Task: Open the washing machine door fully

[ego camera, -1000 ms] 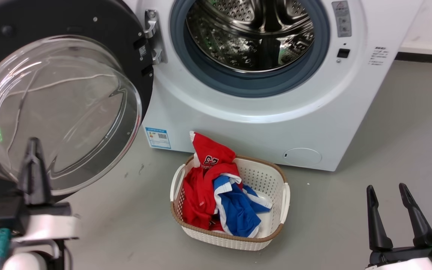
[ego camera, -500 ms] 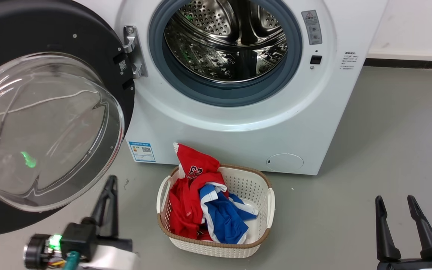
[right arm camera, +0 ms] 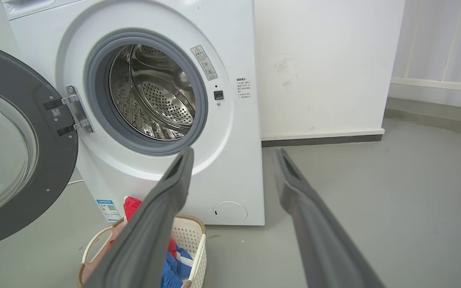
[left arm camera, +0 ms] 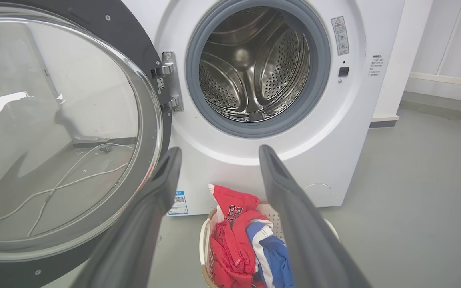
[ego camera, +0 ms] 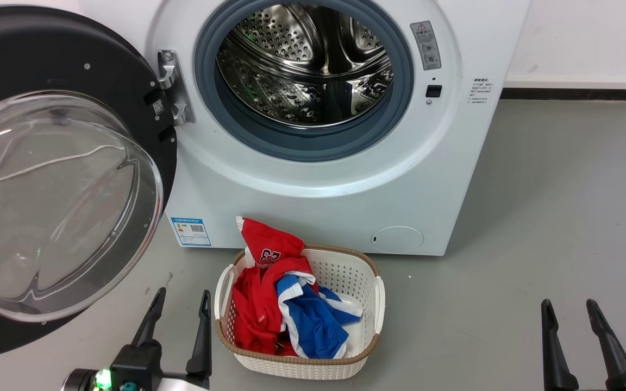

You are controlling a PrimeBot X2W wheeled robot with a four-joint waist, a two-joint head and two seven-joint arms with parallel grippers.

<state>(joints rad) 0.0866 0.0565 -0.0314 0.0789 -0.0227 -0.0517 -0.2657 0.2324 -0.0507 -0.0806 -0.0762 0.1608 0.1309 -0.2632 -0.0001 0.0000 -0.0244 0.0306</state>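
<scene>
The washing machine (ego camera: 313,201) is a white front-loader whose steel drum (ego camera: 302,70) lies exposed inside a grey gasket. The washing machine door (ego camera: 57,201), black-rimmed with a clear glass bowl, is swung out to the left on its metal hinge (ego camera: 174,89), with its inner side facing me. Above the floor, my left gripper (ego camera: 182,293) is open, just right of the door's lower edge and apart from it. At the lower right my right gripper (ego camera: 568,304) is open and holds nothing. Both the left wrist view, gripper (left arm camera: 219,150), and the right wrist view, gripper (right arm camera: 234,151), face the drum opening.
A white laundry basket (ego camera: 370,271) with red and blue clothes (ego camera: 286,304) stands on the grey floor just in front of the machine, between my grippers. A white wall with a dark baseboard (ego camera: 579,93) runs to the right of the machine.
My left gripper has come away from the front of the door's glass, moving down and right to beside the basket. The head camera has shifted. The door stays swung out.
</scene>
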